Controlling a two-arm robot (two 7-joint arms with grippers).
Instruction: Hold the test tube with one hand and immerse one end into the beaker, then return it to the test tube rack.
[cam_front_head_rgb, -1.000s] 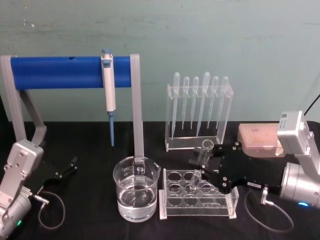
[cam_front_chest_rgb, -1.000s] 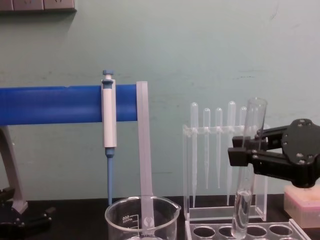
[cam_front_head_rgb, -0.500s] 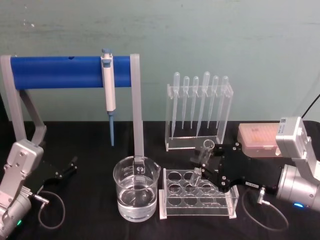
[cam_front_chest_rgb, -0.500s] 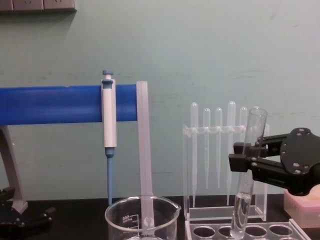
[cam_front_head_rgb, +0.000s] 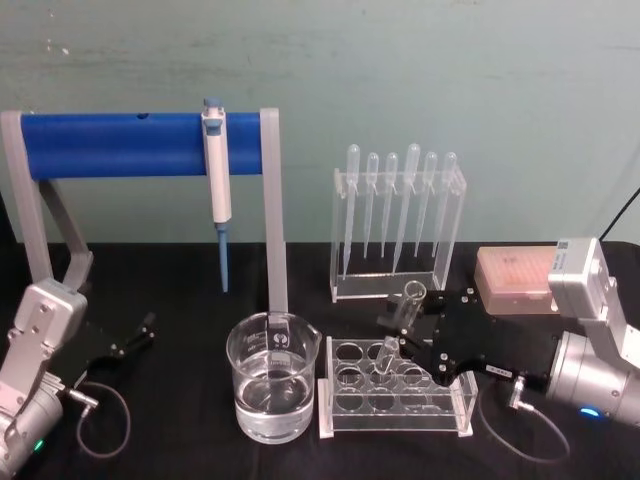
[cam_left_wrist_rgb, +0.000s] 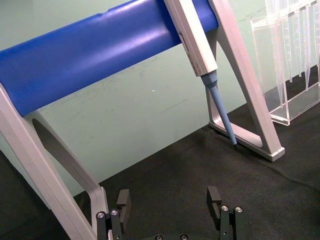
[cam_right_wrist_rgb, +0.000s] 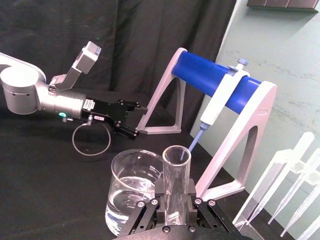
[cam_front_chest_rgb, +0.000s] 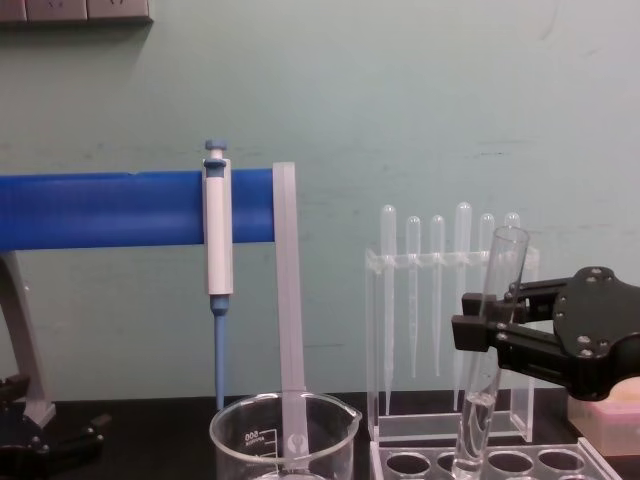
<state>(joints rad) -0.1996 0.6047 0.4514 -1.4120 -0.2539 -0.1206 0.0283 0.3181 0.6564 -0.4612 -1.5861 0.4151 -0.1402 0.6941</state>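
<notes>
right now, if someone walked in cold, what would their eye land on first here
Probably the right gripper, shut on a tilted test tube whose rounded end dips toward a hole of the clear rack, right of the beaker of water. Next, the big blue bar at the back left, with a blue-and-white pipettor hanging from it. The left gripper rests open at the left edge.

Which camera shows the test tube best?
Chest view: the tube shows side-on along its length, tilted, in the right claw, its tip at the rack. Head view foreshortens it; right wrist view shows mostly its rim.
</notes>
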